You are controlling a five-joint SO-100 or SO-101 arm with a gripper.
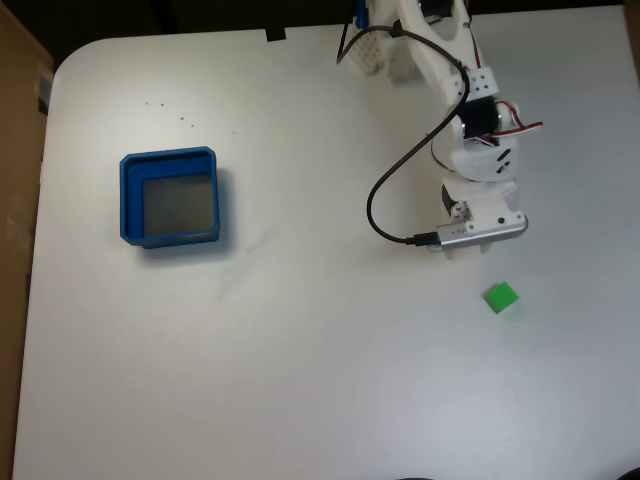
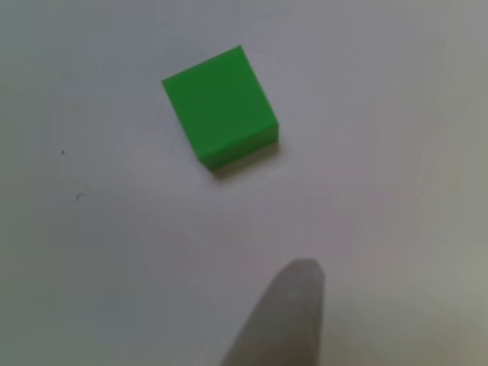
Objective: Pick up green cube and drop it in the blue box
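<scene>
A wide white bench (image 1: 300, 380) takes up nearly all of the fixed view, seen from above. The white arm (image 1: 455, 70) reaches down from the top edge toward the right side, with a black cable (image 1: 385, 190) looping off its left. The blue box (image 1: 172, 197) sits well apart on the left half of the bench, empty, its grey floor bare. The claw (image 1: 478, 238) hangs at the arm's lower end, under a silver camera bar, and is part open; it has hold of nothing. The cube (image 1: 501, 298), small and bright green, rests on the bench near the claw, just below it and slightly to the right in the fixed view, not touching it. In the other view, close to the bench, the cube (image 2: 219, 105) lies in the upper middle, turned at an angle, while one blurred grey fingertip (image 2: 293, 320) rises from the bottom edge, short of the cube. The coming move likely calls for reaching onward past that fingertip to the cube.
</scene>
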